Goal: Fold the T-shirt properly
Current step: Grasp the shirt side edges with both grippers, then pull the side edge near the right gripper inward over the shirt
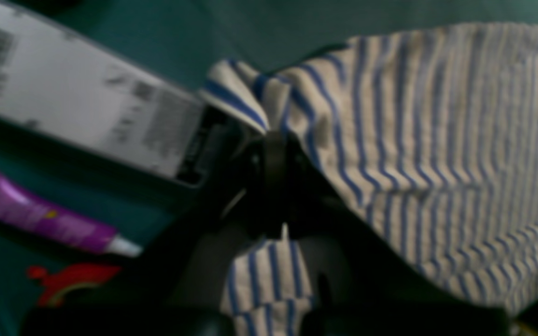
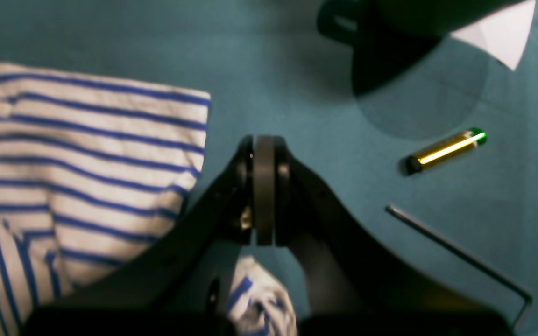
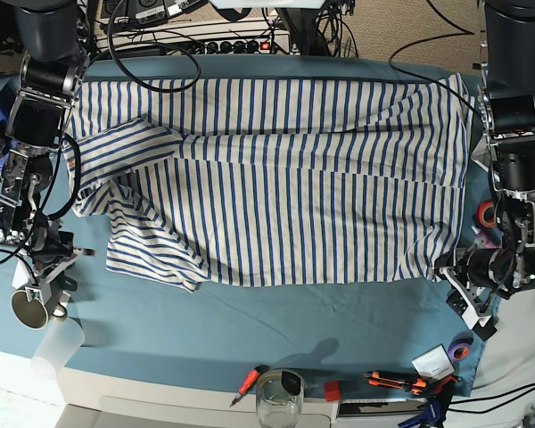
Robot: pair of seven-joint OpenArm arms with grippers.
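Striped cotton T-shirt [image 3: 285, 178], cream-white with narrow blue bands, spread across the teal table cloth [image 3: 205, 330], filling most of the upper and middle table. Long axis runs left to right in the base view; one sleeve [image 3: 116, 147] lies folded in at that view's left, so the neck probably points left, though the collar is not clearly visible. Left gripper [image 1: 273, 140]: jaws closed on the shirt's lower corner at the base view's right, cloth bunched between the fingers. Right gripper [image 2: 264, 186]: jaws pressed together near the opposite end, empty and clear of the cloth. Holding one end of the near edge suggests that hem is to be lifted and carried over. Incidentals, left wrist view: purple tube [image 1: 45, 217], white labelled box [image 1: 77, 91]. Right wrist view: battery [image 2: 444, 150], thin metal rod [image 2: 456, 254].
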